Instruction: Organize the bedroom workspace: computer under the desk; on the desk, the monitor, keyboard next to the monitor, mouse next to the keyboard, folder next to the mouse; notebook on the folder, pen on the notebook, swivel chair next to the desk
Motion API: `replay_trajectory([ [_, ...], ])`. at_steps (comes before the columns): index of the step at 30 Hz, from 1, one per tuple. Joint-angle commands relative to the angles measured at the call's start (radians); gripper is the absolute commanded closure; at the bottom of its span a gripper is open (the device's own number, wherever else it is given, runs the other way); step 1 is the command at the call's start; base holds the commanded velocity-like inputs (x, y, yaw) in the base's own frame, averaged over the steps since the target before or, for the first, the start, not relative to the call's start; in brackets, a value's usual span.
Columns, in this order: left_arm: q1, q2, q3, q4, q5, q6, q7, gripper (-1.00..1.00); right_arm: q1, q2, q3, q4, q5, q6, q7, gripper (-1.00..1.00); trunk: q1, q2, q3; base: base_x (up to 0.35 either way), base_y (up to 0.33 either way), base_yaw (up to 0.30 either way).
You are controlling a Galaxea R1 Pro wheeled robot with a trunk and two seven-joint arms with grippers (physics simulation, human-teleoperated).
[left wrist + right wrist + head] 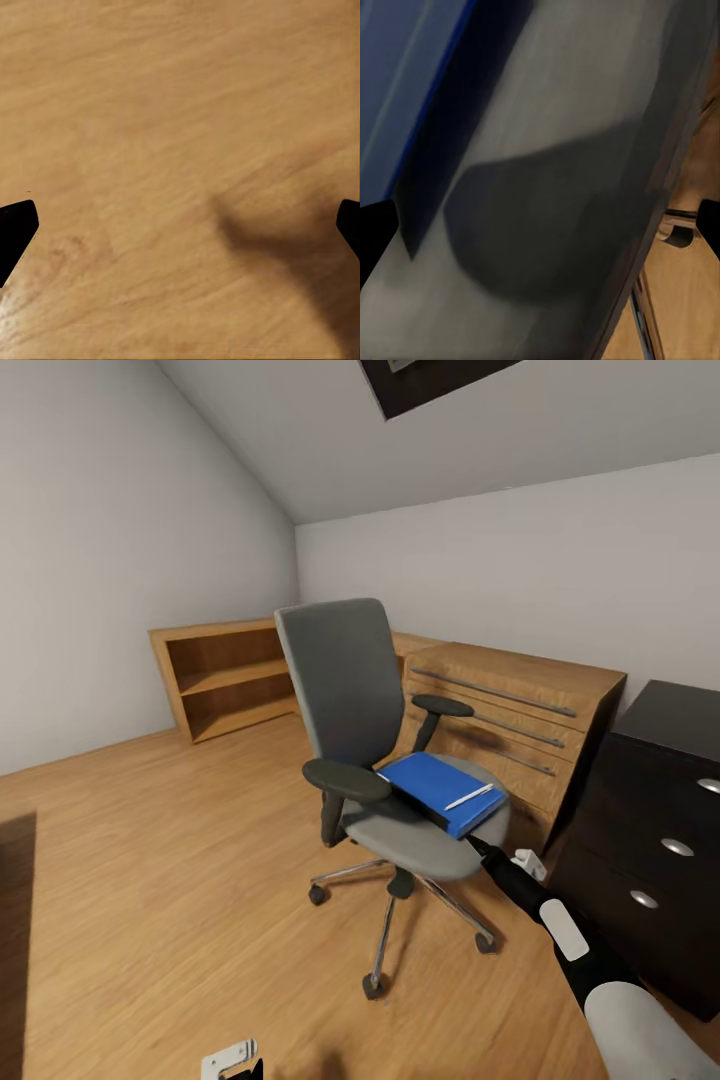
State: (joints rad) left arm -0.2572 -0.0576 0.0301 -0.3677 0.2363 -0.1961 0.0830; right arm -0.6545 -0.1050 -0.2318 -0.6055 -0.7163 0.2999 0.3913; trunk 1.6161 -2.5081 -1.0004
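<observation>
The swivel chair [375, 740] stands on the wooden floor [150, 880] near the desk [660, 840]. The blue folder [435, 785] lies on its seat with the pen [468, 797] on top. The right gripper [540, 225] hovers spread wide just above the seat beside the folder. The left gripper [180, 225] hangs spread wide over bare floor.

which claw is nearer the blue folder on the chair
Right. The right claw is open at the seat's front edge, just short of the folder. The left claw, also open, hangs over bare wooden floor, well away from the swivel chair.
</observation>
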Motion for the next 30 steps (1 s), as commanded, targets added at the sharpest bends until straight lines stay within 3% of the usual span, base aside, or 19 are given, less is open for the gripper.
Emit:
replay_trajectory([
  [1,-0.001,-0.001,0.003,0.000,0.001,-0.003,0.000,-1.00,0.000,0.001,-0.003,0.000,-0.009,0.010,0.003,-1.00,0.000,0.000,-0.001,0.196,0.101,0.000],
  [9,-0.001,-0.001,0.002,0.000,0.001,-0.003,0.001,-1.00,0.000,0.001,-0.003,0.000,-0.009,0.010,0.003,-1.00,0.000,0.000,-0.001,0.096,0.053,0.000],
  [30,-0.001,-0.001,0.004,0.000,0.001,-0.003,0.001,-1.00,0.000,0.002,-0.001,0.000,-0.011,0.010,0.004,-1.00,0.000,0.000,-0.002,-0.058,0.009,0.041],
])
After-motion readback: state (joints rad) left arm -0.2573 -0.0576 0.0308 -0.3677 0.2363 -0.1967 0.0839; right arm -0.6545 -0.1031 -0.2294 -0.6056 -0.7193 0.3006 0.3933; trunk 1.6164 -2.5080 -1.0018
